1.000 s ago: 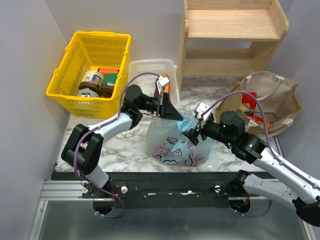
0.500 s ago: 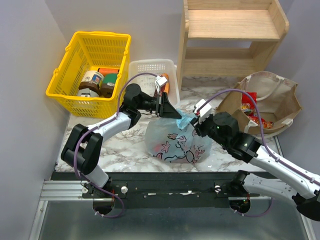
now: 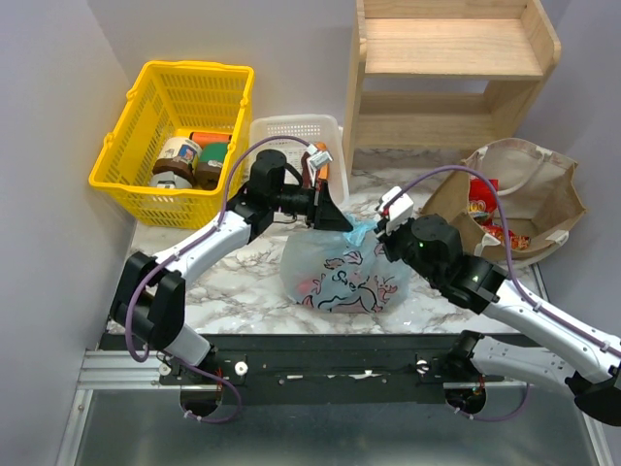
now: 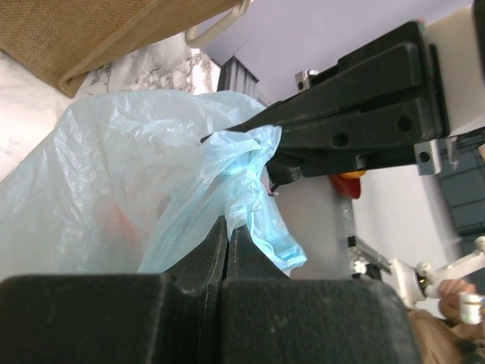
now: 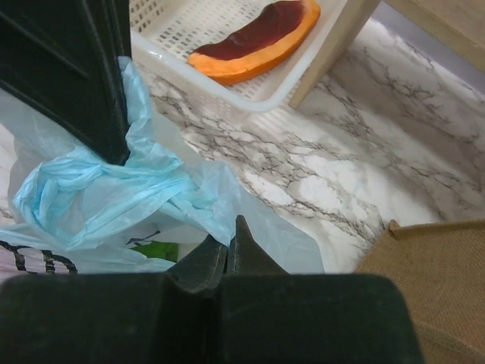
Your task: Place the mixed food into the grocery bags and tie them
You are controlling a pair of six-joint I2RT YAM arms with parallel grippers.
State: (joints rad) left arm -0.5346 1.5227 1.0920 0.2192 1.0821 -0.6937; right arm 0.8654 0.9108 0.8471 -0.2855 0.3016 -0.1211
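A yellow basket (image 3: 146, 131) holding jars (image 3: 178, 160) stands at the far left of the marble tabletop (image 3: 233, 282). Just beside it on the right is a white slotted tray (image 3: 281, 131) with a purple-and-orange wedge (image 5: 258, 34) in it. The left gripper (image 4: 227, 231) reaches in over the tabletop, and its fingers (image 4: 201, 262) are clenched on a twisted fold at the top of the light-blue bag (image 3: 340, 277). The bag sits bulging in the middle of the tabletop, between the two arms. From the other side the right gripper (image 5: 229, 227) meets the same bunched top, its fingers (image 5: 250, 262) pressed together with the bag's film caught at their tips. Further right, the tan bag (image 3: 553, 184) lies open below a wooden shelf (image 3: 446, 58), with red snack packets (image 3: 482, 209) inside.
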